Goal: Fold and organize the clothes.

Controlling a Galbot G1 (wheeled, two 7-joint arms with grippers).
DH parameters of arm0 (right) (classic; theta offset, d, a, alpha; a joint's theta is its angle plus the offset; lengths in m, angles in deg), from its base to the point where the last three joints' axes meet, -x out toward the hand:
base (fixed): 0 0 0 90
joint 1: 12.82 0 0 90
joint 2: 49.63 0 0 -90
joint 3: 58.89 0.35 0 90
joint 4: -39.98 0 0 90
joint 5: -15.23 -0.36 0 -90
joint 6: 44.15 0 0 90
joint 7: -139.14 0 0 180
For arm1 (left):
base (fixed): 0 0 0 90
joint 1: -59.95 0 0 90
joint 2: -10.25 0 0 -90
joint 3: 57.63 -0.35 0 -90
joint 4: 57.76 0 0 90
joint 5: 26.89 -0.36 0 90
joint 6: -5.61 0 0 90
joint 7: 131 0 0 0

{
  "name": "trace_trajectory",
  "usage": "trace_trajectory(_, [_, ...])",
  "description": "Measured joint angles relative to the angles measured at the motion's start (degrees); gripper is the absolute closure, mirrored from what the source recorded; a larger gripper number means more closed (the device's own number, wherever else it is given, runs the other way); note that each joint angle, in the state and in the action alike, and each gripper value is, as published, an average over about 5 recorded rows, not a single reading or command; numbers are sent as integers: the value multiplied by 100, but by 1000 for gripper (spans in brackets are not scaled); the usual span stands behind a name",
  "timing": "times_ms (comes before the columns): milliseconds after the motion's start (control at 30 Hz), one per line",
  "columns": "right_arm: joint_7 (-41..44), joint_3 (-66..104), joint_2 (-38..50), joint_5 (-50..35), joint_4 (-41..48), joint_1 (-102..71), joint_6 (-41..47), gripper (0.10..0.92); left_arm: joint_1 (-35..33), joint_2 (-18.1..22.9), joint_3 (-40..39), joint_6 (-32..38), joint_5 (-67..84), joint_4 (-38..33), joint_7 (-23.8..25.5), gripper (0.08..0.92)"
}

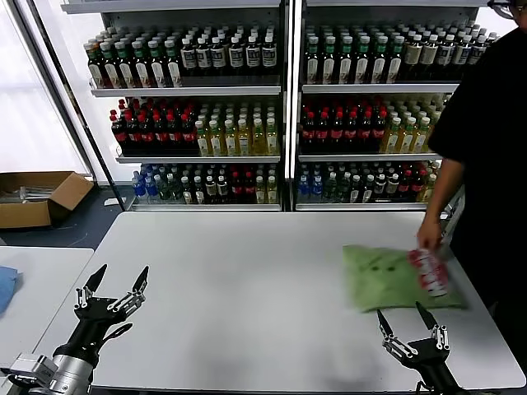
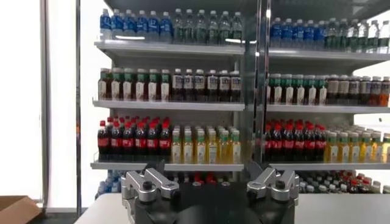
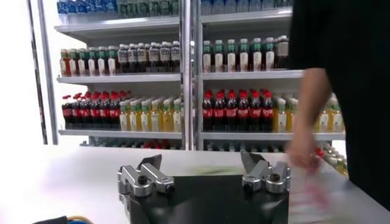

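Light green T-shirt (image 1: 394, 278) lies flat on white table (image 1: 247, 288) at 3 o'clock, near right edge. Person's hand (image 1: 429, 236) touches its far right side, red-and-white mark there blurred. Left gripper (image 1: 112, 291) at 8 o'clock, fingers spread wide, empty. Right gripper (image 1: 409, 329) at 5 o'clock, just short of shirt's near edge, spread wide, empty. Shelves of bottles (image 1: 280, 107) at 12 o'clock.
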Motion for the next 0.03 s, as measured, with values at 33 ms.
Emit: trace_trajectory(33, [1, 0, -1, -1, -1, -1, 0, 203, 0, 0, 2, 0, 2, -2, 1, 177])
